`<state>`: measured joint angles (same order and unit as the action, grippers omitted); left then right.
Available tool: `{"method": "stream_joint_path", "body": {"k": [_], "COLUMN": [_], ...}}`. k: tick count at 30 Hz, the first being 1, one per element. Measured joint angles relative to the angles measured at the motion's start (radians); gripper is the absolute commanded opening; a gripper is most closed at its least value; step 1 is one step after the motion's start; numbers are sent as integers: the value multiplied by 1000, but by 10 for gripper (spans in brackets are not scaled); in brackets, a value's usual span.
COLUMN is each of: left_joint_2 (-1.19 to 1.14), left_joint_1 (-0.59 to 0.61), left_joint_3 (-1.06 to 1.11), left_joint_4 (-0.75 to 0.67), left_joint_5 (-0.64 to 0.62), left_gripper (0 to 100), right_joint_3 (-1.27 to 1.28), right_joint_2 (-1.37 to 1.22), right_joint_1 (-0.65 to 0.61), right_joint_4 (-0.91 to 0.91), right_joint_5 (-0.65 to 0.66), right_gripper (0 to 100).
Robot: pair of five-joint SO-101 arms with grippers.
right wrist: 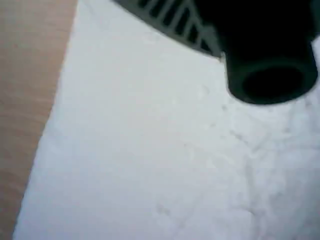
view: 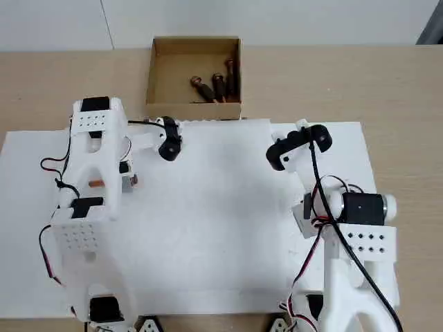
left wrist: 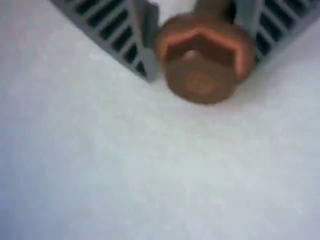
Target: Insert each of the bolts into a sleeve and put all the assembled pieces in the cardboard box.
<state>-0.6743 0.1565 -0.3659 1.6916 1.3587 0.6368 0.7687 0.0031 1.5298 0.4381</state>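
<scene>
Two parts held above the white sheet (view: 221, 228).
The left gripper (left wrist: 197, 25) is clamped on a copper hex-head bolt (left wrist: 200, 62), the right gripper (right wrist: 235, 27) on a black round sleeve (right wrist: 270, 75).

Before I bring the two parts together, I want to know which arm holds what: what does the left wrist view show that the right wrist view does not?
Left wrist view: a copper-coloured bolt, hex head facing the camera, clamped between the left end effector and its ribbed grey fingers. Right wrist view: a black sleeve, open end facing the camera, held in the right end effector, and a strip of bare wooden table beside the sheet. Both: the white sheet below and a ribbed grey finger next to the held part.
</scene>
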Motion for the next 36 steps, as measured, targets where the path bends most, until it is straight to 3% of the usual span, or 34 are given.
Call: {"method": "stream_joint_path", "body": {"k": [13, 19, 21, 27, 36], "left_joint_2": [28, 183, 258, 471, 783], "left_joint_1": [-9, -77, -107, -236, -367], "left_joint_3": [-11, -9, -9, -9, 6], "left_joint_4": [31, 31, 31, 34, 40], "left_joint_5": [0, -60, -135, -526, -942], "left_gripper": [6, 6, 6, 6, 6], "right_joint_3": [0, -114, -163, -222, -216], "right_joint_2": [0, 0, 0, 12, 348], "right_joint_1": [0, 0, 0, -3, -2], "right_joint_4": [0, 75, 106, 158, 176], "right_joint_5": [0, 0, 0, -41, -68], "right_gripper": [4, 4, 4, 5, 4]}}
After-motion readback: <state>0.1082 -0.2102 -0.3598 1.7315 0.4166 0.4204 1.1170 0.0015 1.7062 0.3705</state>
